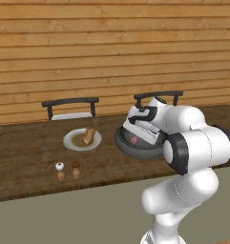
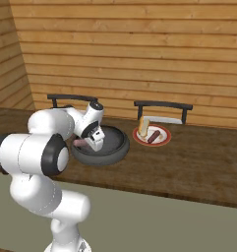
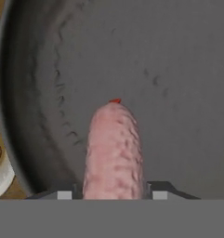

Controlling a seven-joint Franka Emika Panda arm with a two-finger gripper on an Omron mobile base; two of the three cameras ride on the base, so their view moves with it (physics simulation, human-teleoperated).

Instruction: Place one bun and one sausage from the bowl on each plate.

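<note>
A: Where's the sausage (image 3: 113, 151) now?

B: Low in the dark bowl (image 3: 178, 69), lying between the two dark tips of the pincer (image 3: 112, 194). The tips sit right against its sides, so I'd say it's being grasped. Whether it's lifted off the bowl floor, I can't tell.

A: And the plates?

B: Two on the wooden surface (image 2: 198, 167), one on each side of the bowl. The plate on the robot's right (image 2: 152, 136) already carries a bun (image 2: 143, 126) and a dark sausage (image 2: 153, 137), so that one looks finished. The plate on the robot's left (image 1: 82, 139) has a bun (image 1: 89, 135) but no sausage I can make out.

A: So what's left?

B: By my reckoning, this pink sausage belongs on the left plate; once it's there the task should be done.

A: How's the arm standing?

B: It rises from the base, folds at the elbow and reaches forward and down, with the hand dipped inside the bowl's rim (image 1: 135, 148) and pointing at its floor. Salt and pepper shakers (image 1: 67, 170) stand nearer the surface's front edge, well clear of the arm.
</note>
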